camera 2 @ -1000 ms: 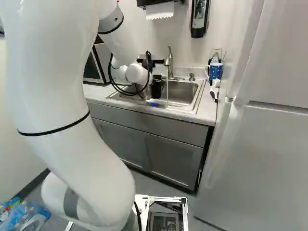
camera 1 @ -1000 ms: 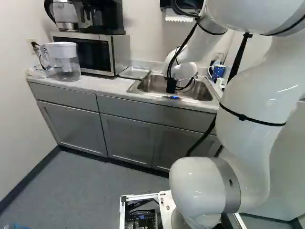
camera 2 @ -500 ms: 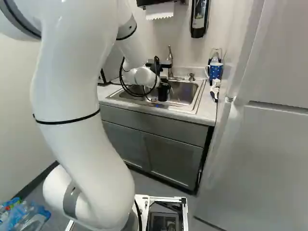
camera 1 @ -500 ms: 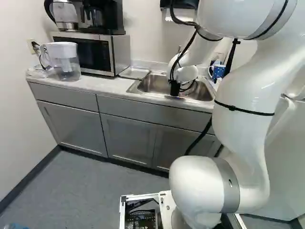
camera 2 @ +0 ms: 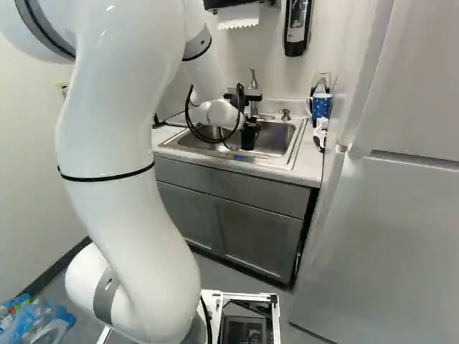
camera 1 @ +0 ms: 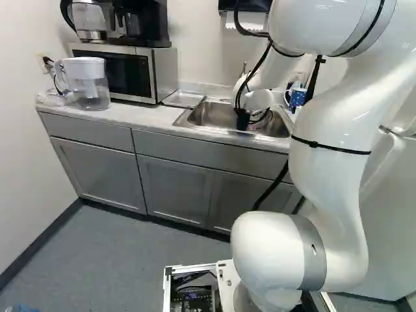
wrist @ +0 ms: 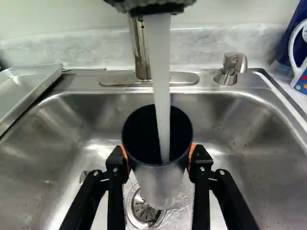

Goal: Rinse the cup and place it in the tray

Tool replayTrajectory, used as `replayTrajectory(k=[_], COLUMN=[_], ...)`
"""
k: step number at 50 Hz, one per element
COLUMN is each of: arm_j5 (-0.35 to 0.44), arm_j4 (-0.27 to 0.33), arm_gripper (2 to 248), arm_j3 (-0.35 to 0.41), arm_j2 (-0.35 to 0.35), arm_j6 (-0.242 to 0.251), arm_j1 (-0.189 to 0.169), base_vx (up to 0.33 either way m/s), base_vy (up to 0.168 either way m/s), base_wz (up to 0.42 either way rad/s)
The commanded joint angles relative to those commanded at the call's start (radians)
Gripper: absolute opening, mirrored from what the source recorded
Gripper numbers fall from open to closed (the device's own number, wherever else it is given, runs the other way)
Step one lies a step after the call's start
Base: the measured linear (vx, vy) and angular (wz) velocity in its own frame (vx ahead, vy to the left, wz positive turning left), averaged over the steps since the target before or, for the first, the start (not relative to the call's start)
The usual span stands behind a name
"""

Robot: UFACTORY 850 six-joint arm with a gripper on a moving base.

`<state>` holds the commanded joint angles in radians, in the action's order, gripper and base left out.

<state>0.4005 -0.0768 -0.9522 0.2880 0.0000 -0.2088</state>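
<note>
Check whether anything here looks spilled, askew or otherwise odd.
Nothing stands out. The gripper is shut on the cup under the running stream, the visible water around the drain is inside the sink, and the tray lies beside it.

My glossy white arm (camera 1: 338, 201), built of smooth, rounded segments.
A broad grey band (camera 1: 312, 270) rings a lower joint, thin black straps (camera 1: 331, 149) circle the segments, and slim black cables (camera 2: 188, 115) loop near the wrist. My black gripper (camera 2: 249, 136) has angular fingers (wrist: 115, 196) with silver screws (wrist: 202, 168) and orange pads (wrist: 125, 158); my white metal frame (camera 1: 226, 276) bares dark electronics (camera 1: 195, 298).
</note>
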Motion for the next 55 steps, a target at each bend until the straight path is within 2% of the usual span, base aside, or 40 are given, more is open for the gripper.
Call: replayTrajectory(k=[55], arm_j5=[0.0], arm_j4=[0.0], arm_gripper=[126], arm_j3=[0.0], arm_j2=[0.0], arm_j6=[0.0], arm_j1=[0.0], base_vx=[0.0], base_vy=[0.0], base_wz=[0.0])
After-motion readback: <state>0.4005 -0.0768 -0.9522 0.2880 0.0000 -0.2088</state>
